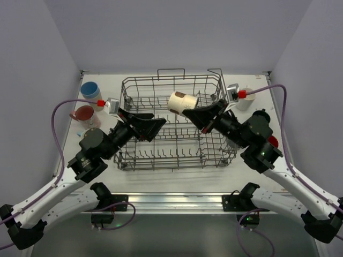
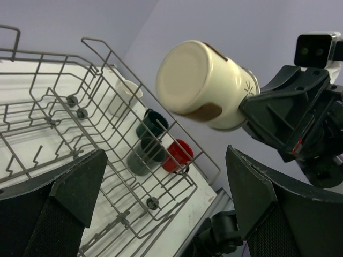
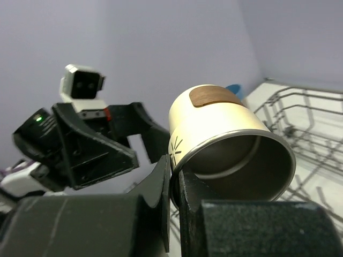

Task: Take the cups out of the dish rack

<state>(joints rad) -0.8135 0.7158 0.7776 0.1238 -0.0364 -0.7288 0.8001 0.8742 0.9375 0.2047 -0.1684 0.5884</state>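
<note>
1. The cream cup [image 1: 183,102] hangs on its side above the middle of the dish rack [image 1: 174,166], with its base toward your left arm and its mouth toward your right.
2. Your right claw [image 1: 201,114] is closed on the cup's rim, one finger inside the mouth and one outside. That is a thin pinch on a smooth wall, so a quick swing could probably twist the cup loose and drop it onto the wires.
3. Your left claw [image 1: 154,128] gapes wide and empty just beside the cup's base. If either arm crosses, they could knock together.
4. Carry the cup too low and it may catch the rack's right wall or its loop handle.
5. Along the tabletop's [image 1: 177,179] right edge, a white cup [image 2: 124,96], a dark teal cup [image 2: 153,122], a dark grey cup [image 2: 143,155] and a red cup [image 2: 177,155] sit close together. A careless set-down there could tip one.
6. A blue cup [image 1: 90,89] and a red mug [image 1: 84,113] stand by the left edge.
</note>
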